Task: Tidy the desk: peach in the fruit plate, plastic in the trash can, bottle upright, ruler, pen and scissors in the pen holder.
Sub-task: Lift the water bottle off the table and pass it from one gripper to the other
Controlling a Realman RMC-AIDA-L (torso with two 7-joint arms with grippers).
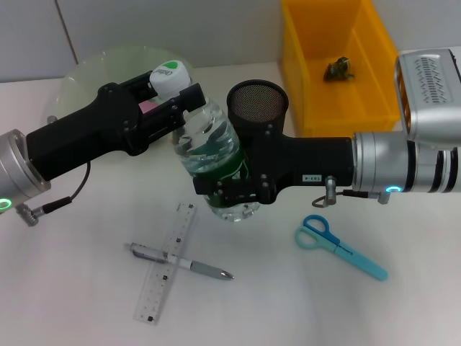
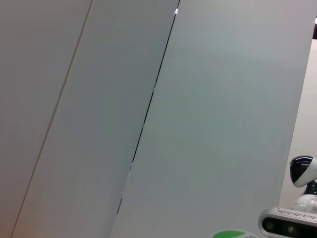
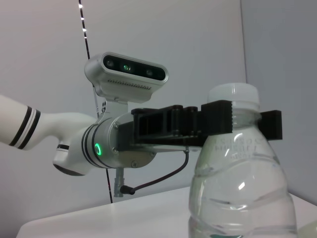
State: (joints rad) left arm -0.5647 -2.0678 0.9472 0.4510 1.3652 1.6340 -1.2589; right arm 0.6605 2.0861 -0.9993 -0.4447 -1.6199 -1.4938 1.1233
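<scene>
The plate point(image 1: 86, 72) at the far left of the table is a pale green disc, largely hidden behind the left arm. A bit of pink shows between the arm's black parts; what it is cannot be made out. The left gripper point(image 1: 189, 108) is clenched on the neck of the bottle point(image 1: 209, 148), just under its white cap point(image 1: 171, 78); in the right wrist view its black fingers point(image 3: 223, 121) sit against both sides of the neck. The bottle stands upright over the middle of the table, its base showing below the right gripper point(image 1: 229, 193), which grasps the lower body from the right. Nearer the front, the clear ruler point(image 1: 166, 261) lies at a slant with the pen point(image 1: 180, 261) crossing over it. The dark mesh pen holder point(image 1: 258, 102) stands just behind the right arm, its lower part hidden. The blue scissors point(image 1: 338, 246) lie right of centre. The yellow bin point(image 1: 338, 61) at the back right is cut off at the top and holds a small dark scrap point(image 1: 338, 68)
</scene>
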